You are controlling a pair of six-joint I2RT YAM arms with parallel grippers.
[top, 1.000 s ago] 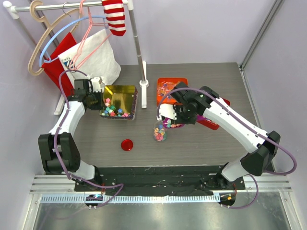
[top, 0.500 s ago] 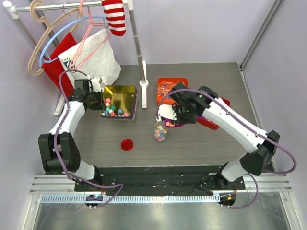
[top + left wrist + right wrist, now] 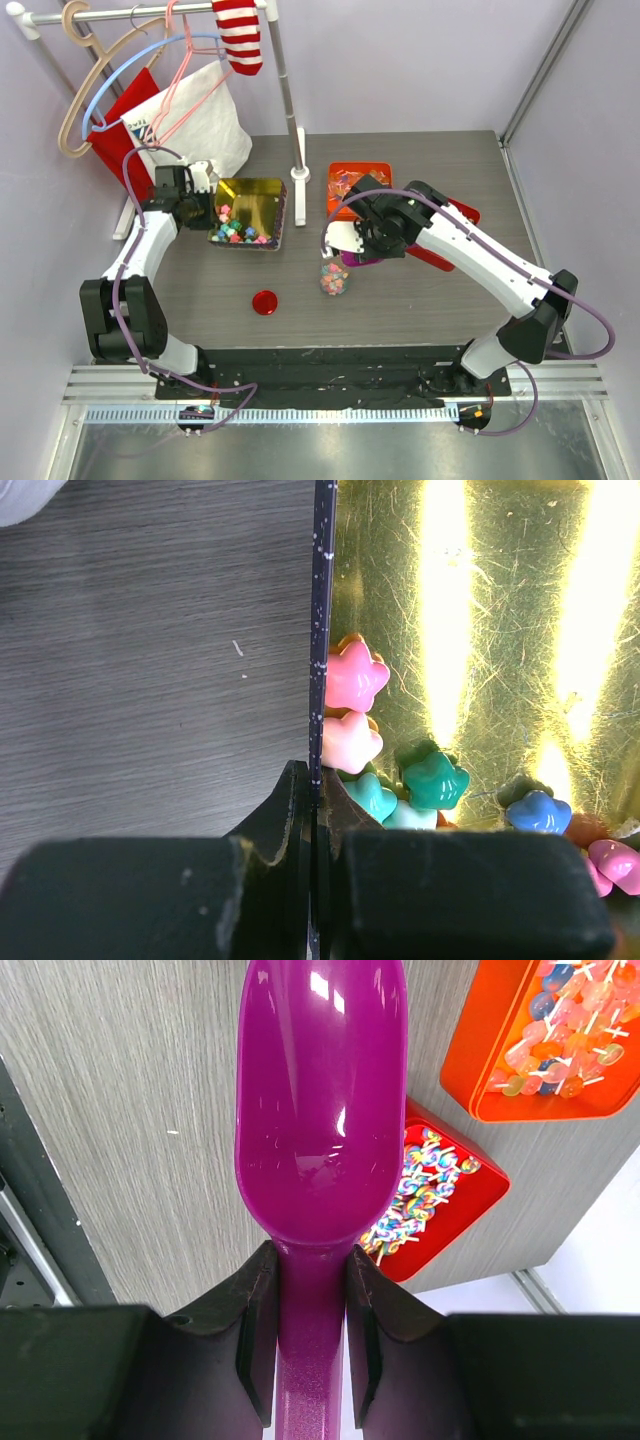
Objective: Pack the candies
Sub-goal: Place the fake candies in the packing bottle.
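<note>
The candies (image 3: 240, 233), small star-shaped sweets in pink, green and blue, lie heaped at the near end of a gold tin (image 3: 255, 195). In the left wrist view they show as candies (image 3: 400, 765) against the tin's thin wall (image 3: 323, 600). My left gripper (image 3: 207, 207) (image 3: 315, 800) is shut on that wall at the tin's left side. A small clear jar (image 3: 334, 279) holding mixed candies stands mid-table. My right gripper (image 3: 363, 244) (image 3: 310, 1280) is shut on the handle of a purple scoop (image 3: 320, 1110) (image 3: 354, 259), whose bowl is empty and hangs just right of the jar.
An orange tin (image 3: 340, 172) (image 3: 480, 1070) of shiny wrapped sweets and a red tin (image 3: 455, 212) (image 3: 480, 1195) of swirled sweets sit behind the right arm. A red lid (image 3: 264, 301) lies near the front. A stand pole base (image 3: 299, 178), hangers and bags are at the back left.
My right arm has stayed almost in place with the scoop. The left arm and the gold tin have not moved.
</note>
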